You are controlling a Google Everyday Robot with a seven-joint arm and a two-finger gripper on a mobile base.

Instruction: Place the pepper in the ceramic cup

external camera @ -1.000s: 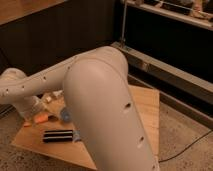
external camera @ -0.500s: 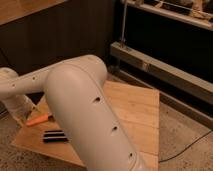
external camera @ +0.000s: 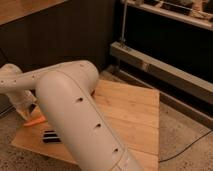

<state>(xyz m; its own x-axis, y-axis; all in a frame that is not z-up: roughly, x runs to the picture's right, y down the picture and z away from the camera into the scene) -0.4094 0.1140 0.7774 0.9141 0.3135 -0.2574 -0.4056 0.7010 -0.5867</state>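
Observation:
The orange pepper (external camera: pixel 34 121) lies on the wooden board (external camera: pixel 135 112) near its left edge; only part of it shows past my arm. My gripper (external camera: pixel 25 108) hangs at the far left, just above and beside the pepper. My big white arm (external camera: pixel 75 115) crosses the foreground and covers the left half of the board. The ceramic cup is hidden.
A flat dark object (external camera: pixel 50 136) lies on the board in front of the pepper. A metal rail and dark shelving (external camera: pixel 160 65) stand behind the board. A cable (external camera: pixel 192 145) runs on the speckled floor at the right.
My arm has swung left, covering less of the board. The brownish thing beside the gripper one second ago is now hidden. The pepper has not moved.

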